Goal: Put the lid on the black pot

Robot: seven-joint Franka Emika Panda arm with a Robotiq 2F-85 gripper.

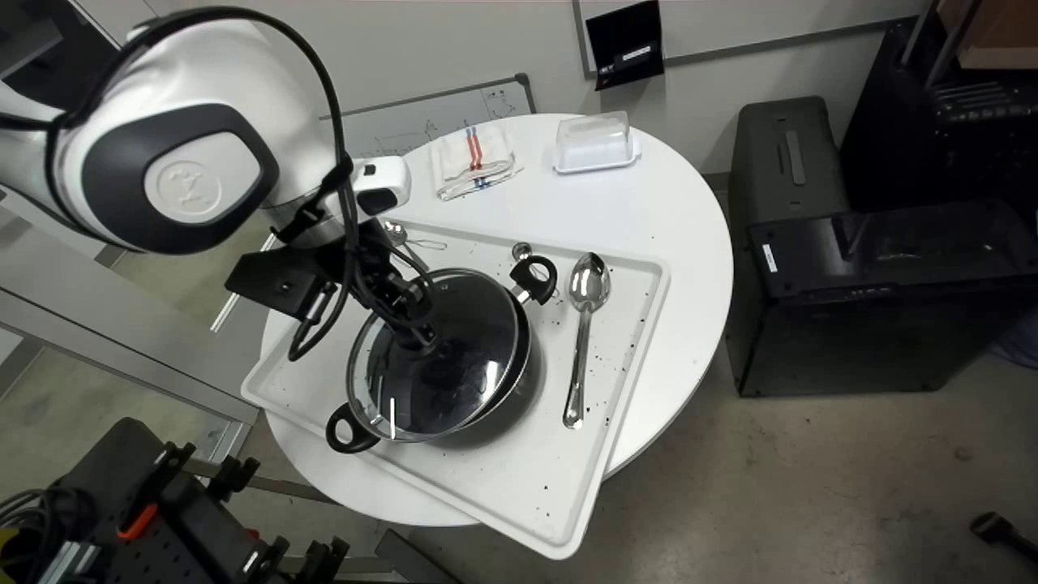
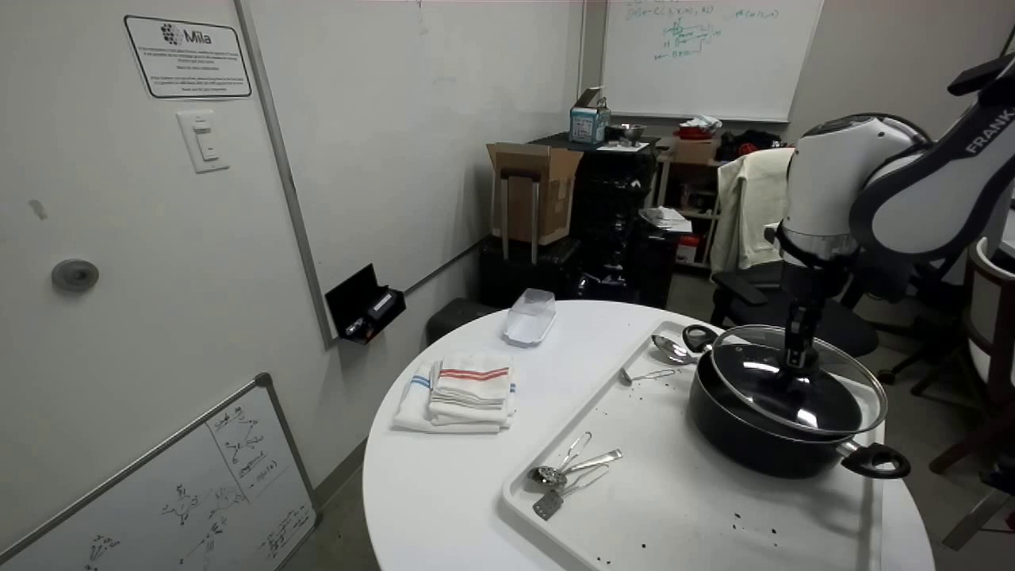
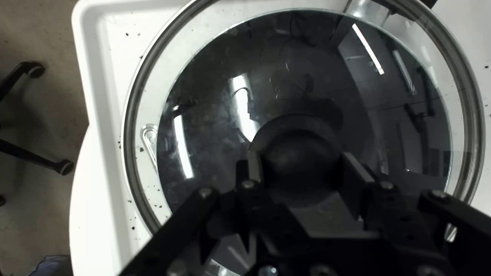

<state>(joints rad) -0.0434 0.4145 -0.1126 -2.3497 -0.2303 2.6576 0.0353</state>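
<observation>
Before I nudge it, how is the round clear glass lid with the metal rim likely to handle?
The round clear glass lid looks rigid and, being glass, probably fragile if knocked. Gripped at its dark round centre knob, it may swivel or tip if pushed near its edge. Its smooth, glossy surface could also be slippery.

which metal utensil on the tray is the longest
The large spoon right of the black pot in an exterior view: its long handle sets it apart from the small utensils, all clearly shorter.
</observation>
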